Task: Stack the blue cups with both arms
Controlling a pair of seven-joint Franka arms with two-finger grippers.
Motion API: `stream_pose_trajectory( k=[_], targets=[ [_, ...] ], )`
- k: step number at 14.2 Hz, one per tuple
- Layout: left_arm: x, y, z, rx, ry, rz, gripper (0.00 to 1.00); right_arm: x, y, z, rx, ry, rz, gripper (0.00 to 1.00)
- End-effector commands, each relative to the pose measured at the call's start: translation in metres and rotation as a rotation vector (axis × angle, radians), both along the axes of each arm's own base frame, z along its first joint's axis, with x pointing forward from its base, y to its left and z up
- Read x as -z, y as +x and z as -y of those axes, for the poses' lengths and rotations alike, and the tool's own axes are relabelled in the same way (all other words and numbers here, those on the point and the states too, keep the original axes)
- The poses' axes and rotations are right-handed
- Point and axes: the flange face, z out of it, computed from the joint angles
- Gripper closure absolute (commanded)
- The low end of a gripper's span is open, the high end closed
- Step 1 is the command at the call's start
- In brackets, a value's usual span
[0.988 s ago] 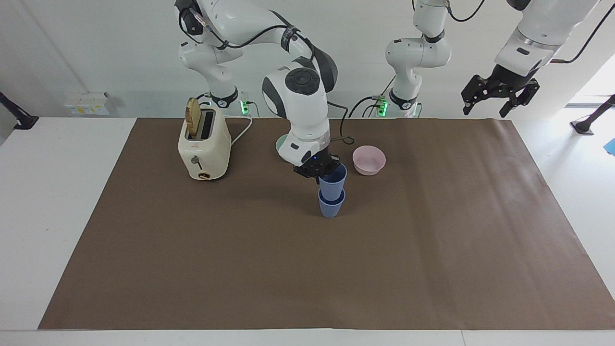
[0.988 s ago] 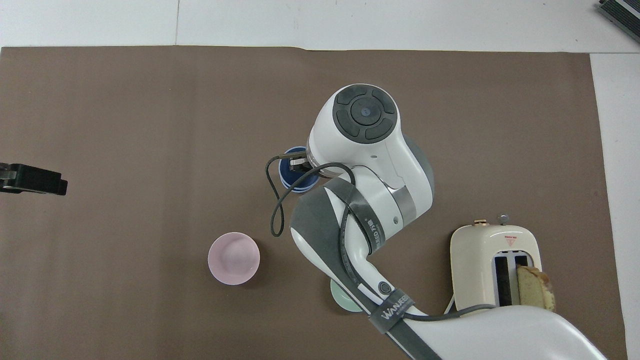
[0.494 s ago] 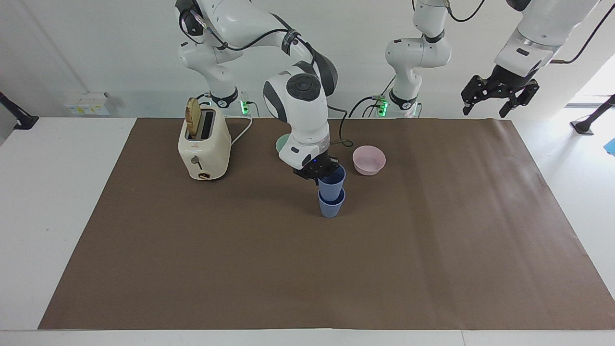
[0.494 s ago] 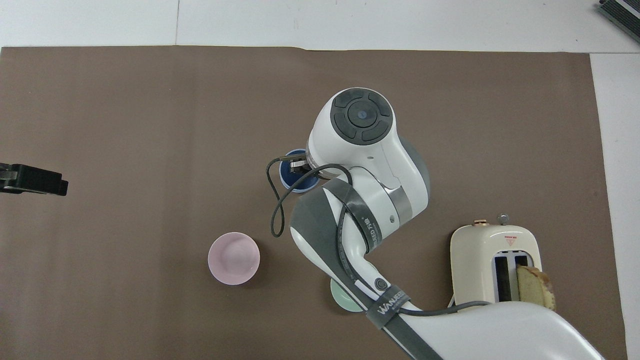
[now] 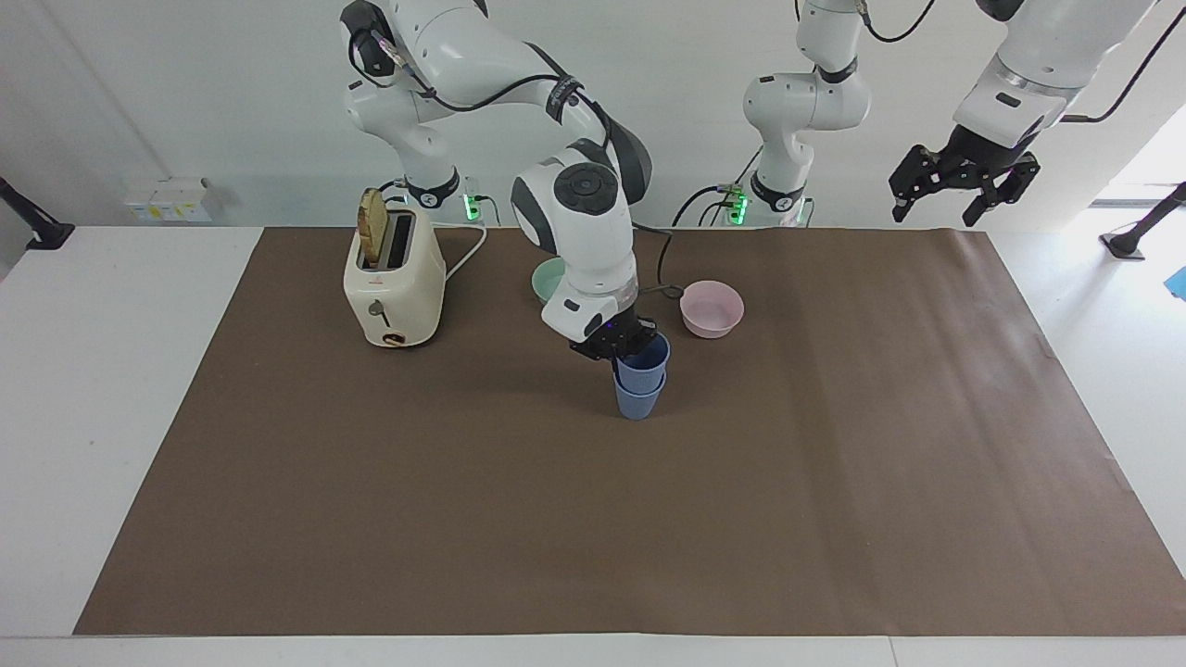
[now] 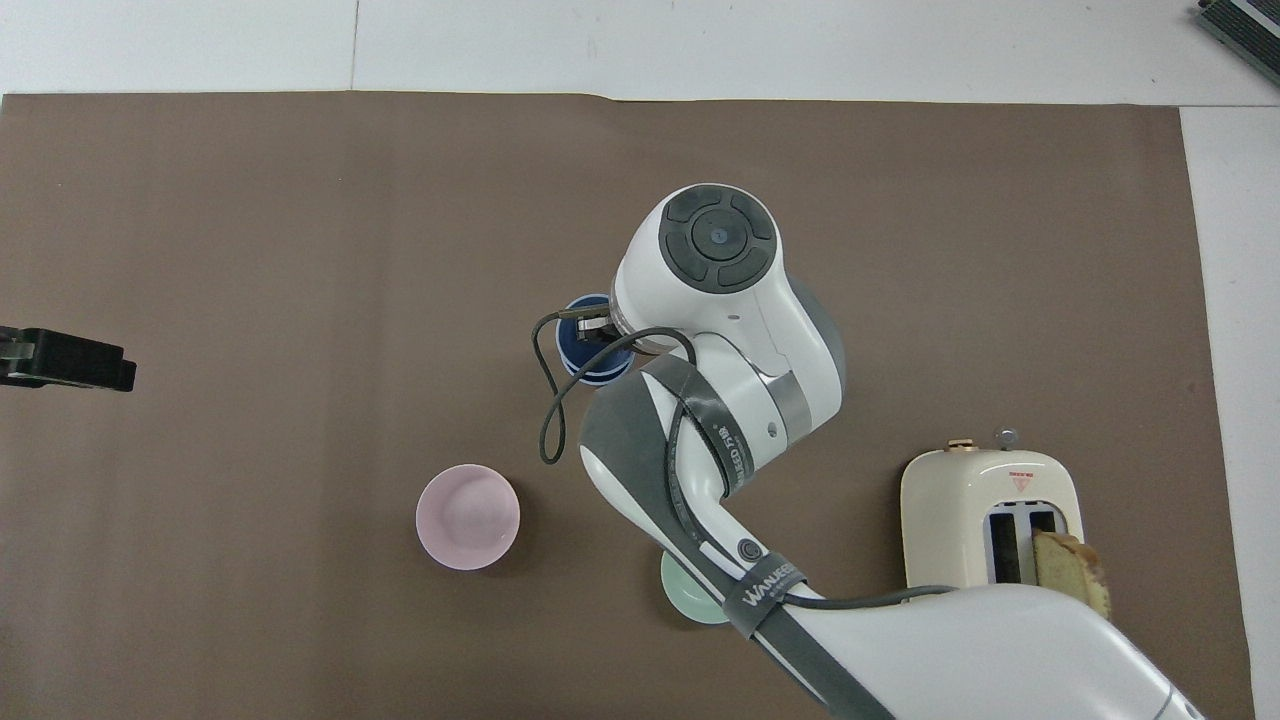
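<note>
Cups: the upper blue cup [image 5: 644, 359] has been lowered deeper into the lower blue cup [image 5: 638, 400] than a second ago. Two are counted, upright, mouths up, mid-mat [image 5: 834, 482]. The right gripper [image 5: 619, 345] is pinched on the upper rim; the left gripper [image 5: 964, 176] is held spread above the mat's corner.

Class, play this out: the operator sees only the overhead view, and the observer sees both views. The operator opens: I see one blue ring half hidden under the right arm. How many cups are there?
Observer: Two. The upper blue cup sits nested in the lower blue cup, which stands on the brown mat.
Operator: Is the right tool on them?
Observer: Yes, the right tool is shut on the upper blue cup's rim.
Operator: And the left tool? I see just a black tip.
Observer: The left tool hangs open, high in the air at the left arm's end of the table; that arm waits.
</note>
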Motion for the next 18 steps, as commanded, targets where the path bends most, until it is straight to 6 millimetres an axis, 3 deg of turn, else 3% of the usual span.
stream_pose_trajectory(
  k=[1, 2, 4, 5, 6, 8, 11, 14, 18],
  targets=[
    [0.0, -0.008, -0.004, -0.011, -0.01, -0.001, 0.0, 0.001, 0.0, 0.003, 0.014, 0.002, 0.008, 0.54],
    [0.0, -0.009, -0.004, -0.011, -0.01, -0.001, 0.0, 0.0, 0.001, 0.003, 0.013, 0.003, 0.009, 0.48],
    [0.0, -0.009, -0.004, -0.011, -0.01, -0.001, 0.0, -0.001, 0.001, 0.003, 0.012, 0.002, 0.011, 0.23],
    [0.0, -0.009, -0.004, -0.014, -0.01, -0.001, 0.0, -0.002, 0.001, 0.002, 0.011, 0.003, 0.013, 0.05],
    [0.0, -0.009, -0.004, -0.013, -0.01, -0.001, 0.0, -0.001, 0.0, 0.002, 0.009, 0.001, 0.012, 0.0],
    [0.0, -0.009, -0.004, -0.013, -0.01, -0.002, 0.0, -0.002, -0.001, 0.0, 0.004, -0.008, 0.009, 0.0],
    [-0.002, -0.008, -0.004, -0.01, -0.005, -0.004, 0.0, -0.018, 0.011, 0.023, 0.038, -0.01, 0.027, 0.0],
    [-0.002, -0.008, -0.004, -0.004, -0.006, 0.0, 0.0, -0.062, 0.03, 0.077, 0.101, -0.035, 0.058, 0.0],
    [0.004, -0.004, -0.002, -0.001, -0.002, -0.009, 0.0, -0.102, 0.048, 0.159, 0.056, -0.076, 0.094, 0.0]
  ],
)
